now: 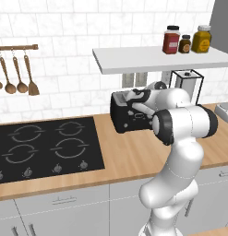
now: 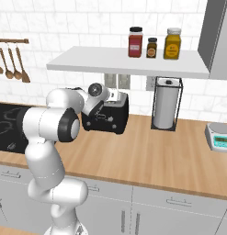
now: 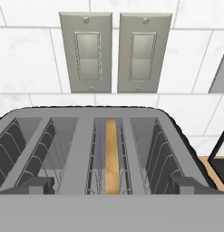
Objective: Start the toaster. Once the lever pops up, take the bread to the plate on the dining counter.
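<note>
Two dark fingertips of my gripper stand spread wide, holding nothing, just above the toaster on the wood worktop; the bread sits upright in its third slot from the left, wall switches behind.

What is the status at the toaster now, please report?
Gripper open, above the toaster, holding nothing. Bread standing down inside one slot. Nothing between the fingers and the slots.
</note>
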Tool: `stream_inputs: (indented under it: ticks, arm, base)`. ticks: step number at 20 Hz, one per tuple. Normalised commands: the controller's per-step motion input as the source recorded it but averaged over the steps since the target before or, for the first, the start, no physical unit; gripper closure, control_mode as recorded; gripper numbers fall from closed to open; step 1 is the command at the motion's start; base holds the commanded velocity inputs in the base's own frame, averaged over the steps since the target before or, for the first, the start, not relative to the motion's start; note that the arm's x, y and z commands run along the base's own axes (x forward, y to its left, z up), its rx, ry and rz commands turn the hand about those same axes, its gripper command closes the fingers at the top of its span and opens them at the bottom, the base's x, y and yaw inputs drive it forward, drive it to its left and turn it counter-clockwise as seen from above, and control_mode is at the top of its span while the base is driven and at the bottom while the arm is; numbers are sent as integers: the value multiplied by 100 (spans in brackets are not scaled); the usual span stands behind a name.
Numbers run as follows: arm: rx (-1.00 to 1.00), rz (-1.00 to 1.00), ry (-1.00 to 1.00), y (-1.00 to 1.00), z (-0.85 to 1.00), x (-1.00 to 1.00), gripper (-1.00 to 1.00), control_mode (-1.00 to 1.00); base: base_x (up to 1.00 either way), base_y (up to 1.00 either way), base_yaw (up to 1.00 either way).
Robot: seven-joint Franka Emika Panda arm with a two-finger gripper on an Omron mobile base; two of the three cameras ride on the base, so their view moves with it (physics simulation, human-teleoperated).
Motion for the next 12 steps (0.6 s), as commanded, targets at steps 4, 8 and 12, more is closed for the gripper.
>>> stream_inputs:
  ticks: [4, 8, 12]
  arm:
    - [0, 0, 0, 0, 0, 0, -100, -100]
    - [0, 0, 0, 0, 0, 0, -100, -100]
    - [0, 0, 0, 0, 0, 0, -100, -100]
  base:
    - [0, 0, 0]
    - [0, 0, 0]
    - [0, 0, 0]
